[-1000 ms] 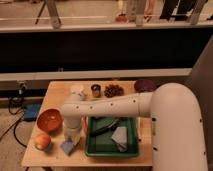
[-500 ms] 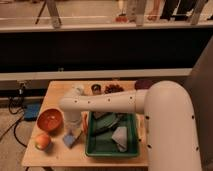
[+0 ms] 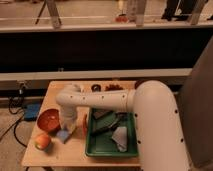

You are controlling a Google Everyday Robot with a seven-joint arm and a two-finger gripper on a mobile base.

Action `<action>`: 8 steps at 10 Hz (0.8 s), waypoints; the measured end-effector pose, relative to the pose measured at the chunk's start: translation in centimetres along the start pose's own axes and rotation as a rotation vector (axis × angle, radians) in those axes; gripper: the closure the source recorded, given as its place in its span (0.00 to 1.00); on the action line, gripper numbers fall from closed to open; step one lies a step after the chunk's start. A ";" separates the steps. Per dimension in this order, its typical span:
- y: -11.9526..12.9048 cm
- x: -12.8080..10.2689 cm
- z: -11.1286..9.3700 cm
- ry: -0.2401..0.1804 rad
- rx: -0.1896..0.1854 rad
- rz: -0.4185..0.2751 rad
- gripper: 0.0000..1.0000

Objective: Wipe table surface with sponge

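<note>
The light tan wooden table surface (image 3: 59, 152) fills the lower left of the camera view. The light-blue sponge (image 3: 64, 134) lies on it between the orange bowl and the green tray. My gripper (image 3: 68, 126) hangs from the white arm directly over the sponge, gripping it. The arm reaches in from the right across the tray.
An orange bowl (image 3: 49, 119) stands left of the sponge, with an orange-red fruit (image 3: 42, 141) in front of it. A green tray (image 3: 95, 148) holds a pale grey folded piece (image 3: 120, 136) and dark items. Small dark objects (image 3: 113, 87) sit at the table's back edge.
The arm has swung left and forward, moving the gripper and the sponge a little along the table.
</note>
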 end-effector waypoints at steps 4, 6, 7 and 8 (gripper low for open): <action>1.4 -3.8 1.3 -0.073 -0.005 -0.059 1.00; 2.5 -5.9 1.2 -0.077 -0.020 -0.086 1.00; 3.0 -6.4 1.2 -0.072 -0.034 -0.092 1.00; 3.5 -6.7 1.2 -0.063 -0.050 -0.098 1.00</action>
